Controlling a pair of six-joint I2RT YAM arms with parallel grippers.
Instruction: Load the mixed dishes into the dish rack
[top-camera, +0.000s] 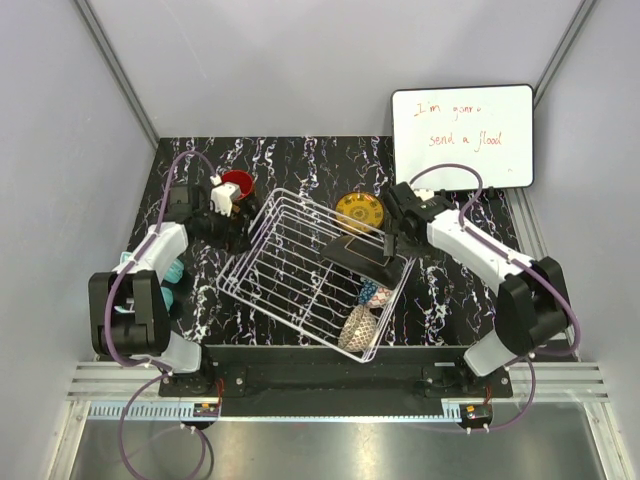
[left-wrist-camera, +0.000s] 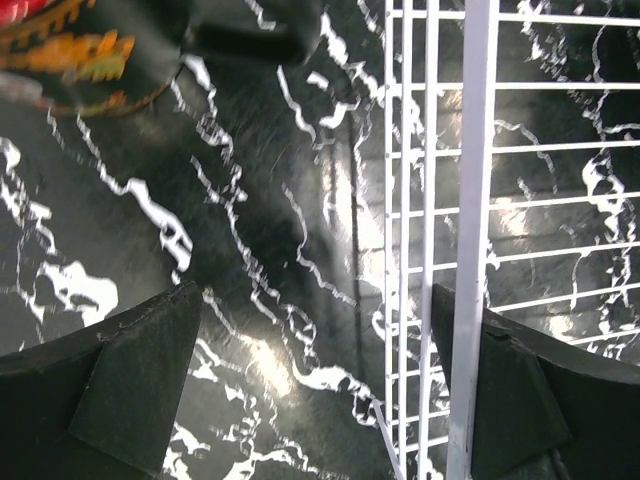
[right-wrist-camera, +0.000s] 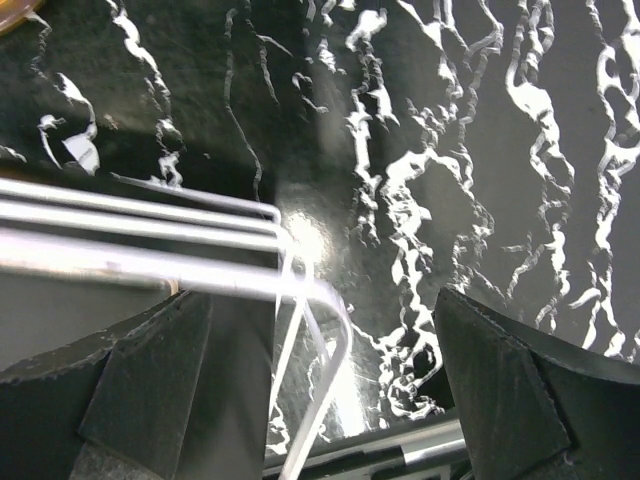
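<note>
**Dish rack (top-camera: 290, 260) askew at centre frame, partly loaded**

A beige-brown bowl (top-camera: 358, 328) and a blue bowl (top-camera: 376, 293) sit in its lower right end. The yellow plate (top-camera: 359, 211) and red mug (top-camera: 237, 185) lie outside, above it. The left gripper (left-wrist-camera: 320, 400) and right gripper (right-wrist-camera: 320, 390) gape wide, empty. A blurred floral dish (left-wrist-camera: 70, 50) is cut off at the upper left of the left wrist view.

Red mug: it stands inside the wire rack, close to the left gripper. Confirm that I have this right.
Not quite. The red mug stands outside the wire rack, on the table just past the rack's far left corner. It is close to the left gripper, as you say. The top view shows this.
</note>
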